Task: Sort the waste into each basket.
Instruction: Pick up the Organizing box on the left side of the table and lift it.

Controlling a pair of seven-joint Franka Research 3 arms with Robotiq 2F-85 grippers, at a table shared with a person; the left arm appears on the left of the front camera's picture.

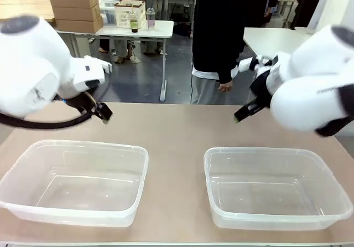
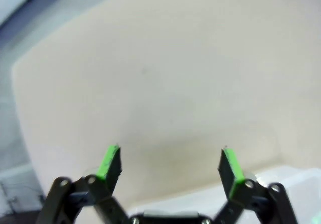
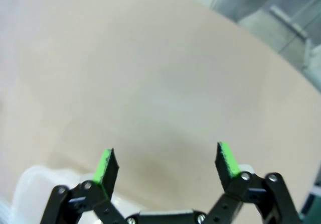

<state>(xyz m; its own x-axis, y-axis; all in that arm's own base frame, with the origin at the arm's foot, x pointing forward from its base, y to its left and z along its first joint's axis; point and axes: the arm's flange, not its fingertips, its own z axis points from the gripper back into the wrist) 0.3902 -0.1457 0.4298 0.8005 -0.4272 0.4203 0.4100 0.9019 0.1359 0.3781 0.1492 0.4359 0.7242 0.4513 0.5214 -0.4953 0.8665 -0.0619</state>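
step: first pick pending; left tub (image 1: 69,214), right tub (image 1: 271,220) empty, near edge of table (image 1: 171,126) | left gripper (image 2: 170,161), right gripper (image 3: 165,159): spread, holding nothing | next: needs waste within reach

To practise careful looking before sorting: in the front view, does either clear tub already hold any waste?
No, the left tub and the right tub show just bare clear plastic inside.

L gripper (image 2: 170,159) wide open, green pads (image 2: 109,161) apart, over tan table (image 2: 175,73); clear tub (image 2: 296,179) rim bottom-right.
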